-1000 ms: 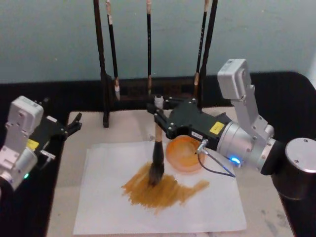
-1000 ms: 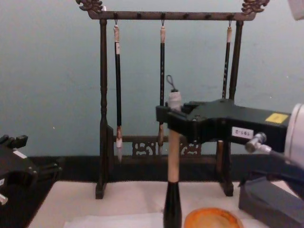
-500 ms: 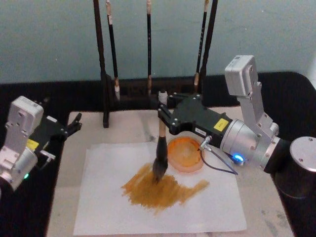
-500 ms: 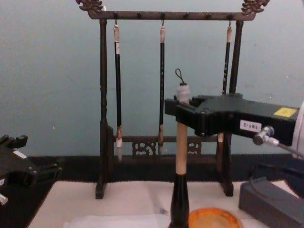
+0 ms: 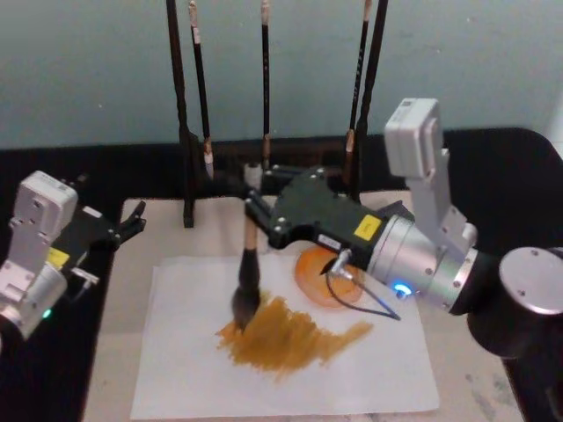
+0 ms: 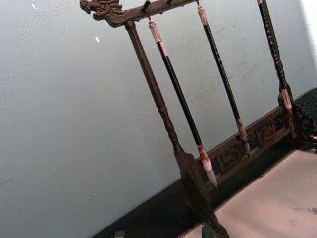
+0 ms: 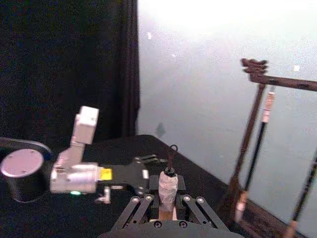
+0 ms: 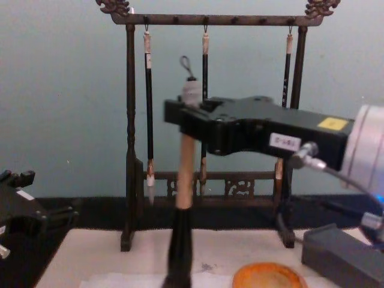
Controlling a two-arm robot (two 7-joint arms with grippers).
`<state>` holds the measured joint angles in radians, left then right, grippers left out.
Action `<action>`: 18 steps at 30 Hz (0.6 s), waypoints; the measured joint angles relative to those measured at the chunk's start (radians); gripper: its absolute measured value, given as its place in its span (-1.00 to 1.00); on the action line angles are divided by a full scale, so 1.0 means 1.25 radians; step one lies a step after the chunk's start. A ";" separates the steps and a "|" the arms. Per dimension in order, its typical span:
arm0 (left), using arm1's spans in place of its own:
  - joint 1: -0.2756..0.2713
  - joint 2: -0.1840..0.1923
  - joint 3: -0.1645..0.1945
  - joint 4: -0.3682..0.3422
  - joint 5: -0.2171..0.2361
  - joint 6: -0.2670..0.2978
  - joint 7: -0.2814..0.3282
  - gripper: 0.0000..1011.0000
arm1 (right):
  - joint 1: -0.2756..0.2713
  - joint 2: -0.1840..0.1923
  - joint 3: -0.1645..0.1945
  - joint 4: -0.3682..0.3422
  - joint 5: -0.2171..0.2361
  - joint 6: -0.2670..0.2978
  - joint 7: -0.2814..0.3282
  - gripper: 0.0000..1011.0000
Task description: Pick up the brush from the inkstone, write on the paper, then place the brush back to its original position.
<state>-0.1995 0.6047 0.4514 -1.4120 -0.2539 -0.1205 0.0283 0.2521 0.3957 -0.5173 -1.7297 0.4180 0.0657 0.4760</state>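
My right gripper [image 5: 253, 204] has its fingers pinching the brush [image 5: 247, 264] near its top, handle nearly upright; bristles hover just above the paper [image 5: 185, 352] at the ochre smear's [image 5: 290, 338] 9 o'clock end; orange dish [image 5: 310, 274] lies toward 3 o'clock; left gripper [image 5: 132, 221] parked at 9 o'clock.
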 joint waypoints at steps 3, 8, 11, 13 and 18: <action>0.000 0.000 0.000 0.000 0.000 0.000 0.000 1.00 | 0.003 -0.005 -0.013 0.003 0.004 0.001 0.008 -0.65; 0.000 0.000 0.000 0.000 0.000 0.000 0.000 1.00 | 0.009 -0.010 -0.034 0.013 0.008 0.008 0.018 -0.65; 0.000 0.000 0.000 0.000 0.000 0.000 0.000 1.00 | 0.013 -0.010 -0.044 0.019 0.009 0.013 0.023 -0.65; 0.000 0.000 0.000 0.000 0.000 0.000 0.000 1.00 | 0.015 -0.008 -0.047 0.023 0.009 0.016 0.023 -0.65; 0.000 0.000 0.000 0.000 0.000 0.000 0.000 1.00 | 0.016 0.000 -0.046 0.030 0.008 0.021 0.017 -0.65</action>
<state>-0.1995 0.6047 0.4514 -1.4120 -0.2539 -0.1205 0.0283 0.2719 0.3951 -0.5743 -1.6921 0.4279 0.0918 0.4967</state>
